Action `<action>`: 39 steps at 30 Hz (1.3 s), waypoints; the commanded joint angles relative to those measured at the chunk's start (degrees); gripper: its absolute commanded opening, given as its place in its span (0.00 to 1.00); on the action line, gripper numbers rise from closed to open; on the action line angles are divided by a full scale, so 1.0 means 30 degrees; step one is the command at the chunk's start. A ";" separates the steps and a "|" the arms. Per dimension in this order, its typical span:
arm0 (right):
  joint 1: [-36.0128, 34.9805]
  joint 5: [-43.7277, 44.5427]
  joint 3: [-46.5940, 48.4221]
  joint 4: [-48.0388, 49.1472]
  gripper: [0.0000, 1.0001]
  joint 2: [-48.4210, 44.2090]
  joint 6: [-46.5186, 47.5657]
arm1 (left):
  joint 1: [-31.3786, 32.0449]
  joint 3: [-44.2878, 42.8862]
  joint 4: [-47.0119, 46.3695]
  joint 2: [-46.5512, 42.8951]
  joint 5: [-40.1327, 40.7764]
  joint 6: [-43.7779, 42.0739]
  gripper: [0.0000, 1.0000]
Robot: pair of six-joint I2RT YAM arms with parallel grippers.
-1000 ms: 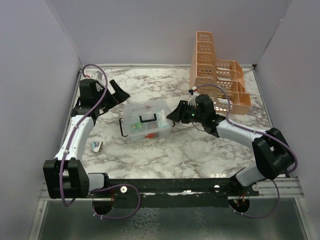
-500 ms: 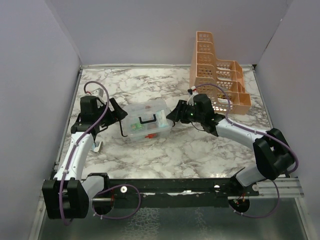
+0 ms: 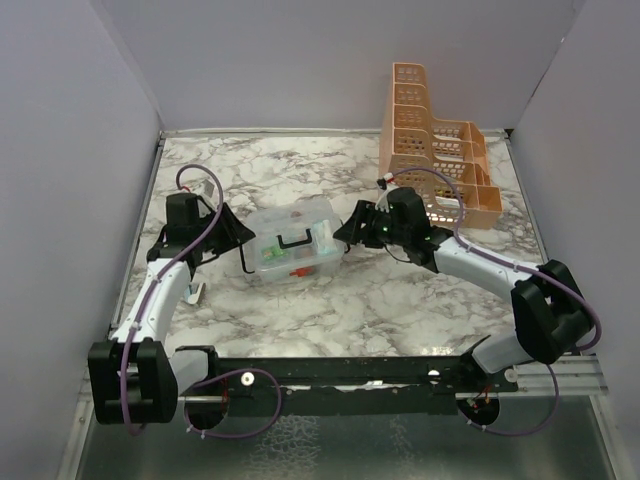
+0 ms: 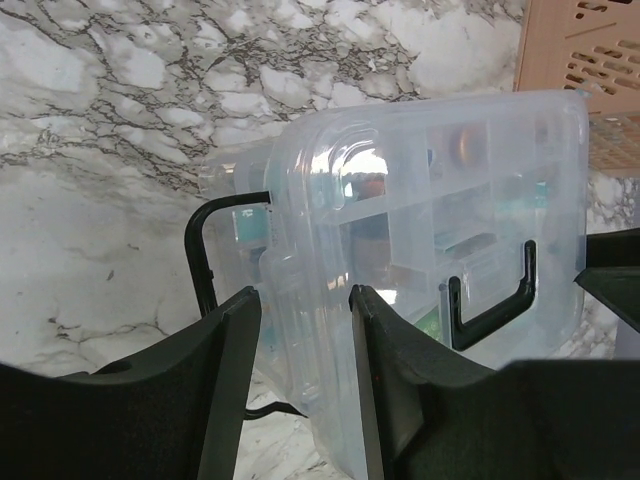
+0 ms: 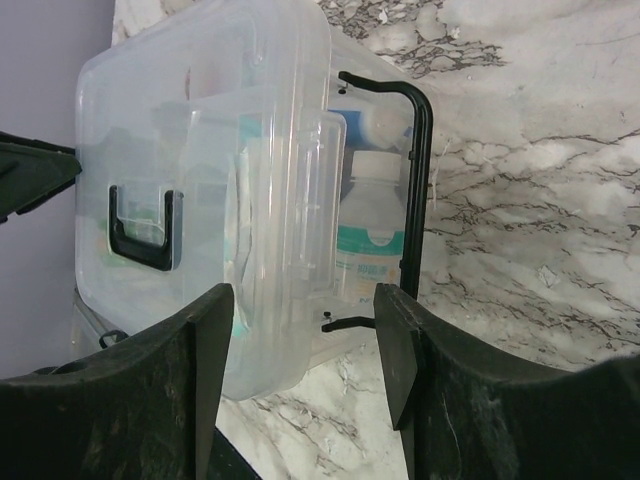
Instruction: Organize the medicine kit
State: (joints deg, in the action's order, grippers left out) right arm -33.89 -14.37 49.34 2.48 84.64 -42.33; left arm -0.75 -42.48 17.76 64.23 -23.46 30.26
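Clear plastic made up the medicine kit [image 3: 293, 243], a lidded box that lay on the marble desk [image 3: 400, 300] roughly midway between the two arms, its lid down and a black handle [image 3: 293, 239] recessed in the top. Green and red contents showed faintly through the lid from above. The left end effector [image 3: 232, 238] sat at the kit's left end and the right end effector [image 3: 350, 228] at its right end, so the box lay between them. In the left wrist view both fingers [image 4: 230, 380] stood parted, with the box's end wall and a black wire bail [image 4: 205, 260] visible in the gap; the jaws were open, and whether either pad touched the plastic could not be told. The right wrist view showed the same arrangement at the other end: fingers [image 5: 200, 380] spread apart, framing the box's latch [image 5: 300, 220], and nothing clamped between them. A white bottle [image 5: 370, 235] with a teal label stood inside the kit by that end. A peach perforated rack [image 3: 435, 150] stood at the far right of the desk, behind the right wrist and apart from the kit. A small white item [image 3: 194, 292], too small to identify, lay on the desk beside the left forearm.
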 commanded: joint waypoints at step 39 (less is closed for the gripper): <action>-0.0862 0.3618 0.2187 -0.1651 0.62 0.0966 0.0521 | -0.0071 -0.2709 -0.0567 0.4298 -0.3000 -0.1953 0.80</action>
State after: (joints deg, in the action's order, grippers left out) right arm -36.32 -2.50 55.27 -3.27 84.25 -43.03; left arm -1.04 -48.47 15.16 76.20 -32.51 26.15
